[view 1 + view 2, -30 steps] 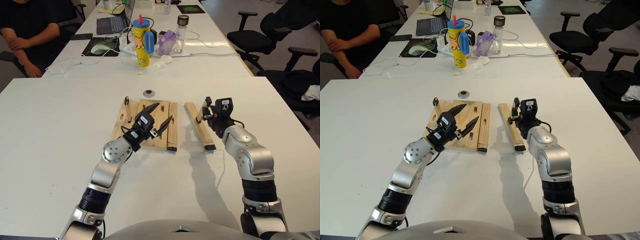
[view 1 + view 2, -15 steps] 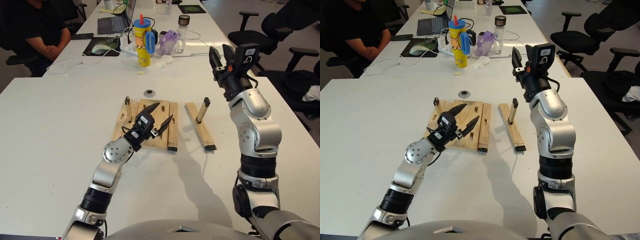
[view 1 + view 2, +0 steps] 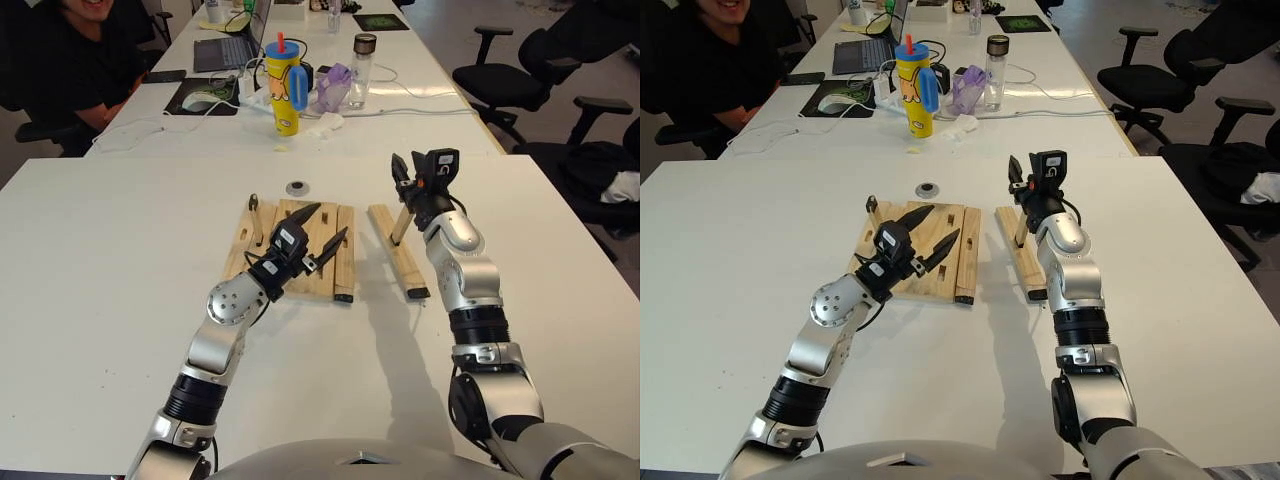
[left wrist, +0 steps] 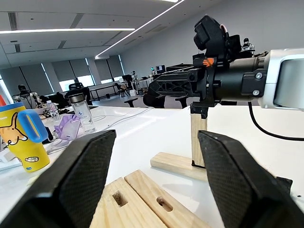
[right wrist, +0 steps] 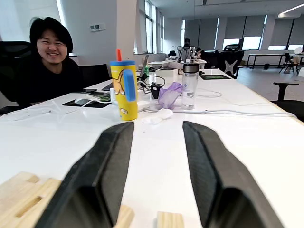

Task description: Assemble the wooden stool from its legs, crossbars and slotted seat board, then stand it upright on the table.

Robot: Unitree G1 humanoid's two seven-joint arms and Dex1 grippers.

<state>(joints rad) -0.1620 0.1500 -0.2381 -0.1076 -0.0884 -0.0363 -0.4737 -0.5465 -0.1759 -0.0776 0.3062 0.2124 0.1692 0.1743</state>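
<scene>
Now both arms extend forward: left hand (image 3: 328, 222) hovers spread above the board (image 3: 322, 281); right hand (image 3: 402, 172), also spread, hangs just above the upright leg (image 3: 399, 228).

Back down with the right gripper (image 3: 405, 172), after a lift high above the far side of the table half a second ago. Placed now just over the top of the upright leg (image 3: 400, 226), on the flat wooden piece (image 3: 405, 265), with the fingers apart and the leg top under the gripper. Cannot tell about contact with the leg. One second ago much lower, close around the upper part of this leg from the near side. So, within one second: away from the leg, up high, then down again to the leg top, with the forearm now reaching further across the table than at the start.
</scene>
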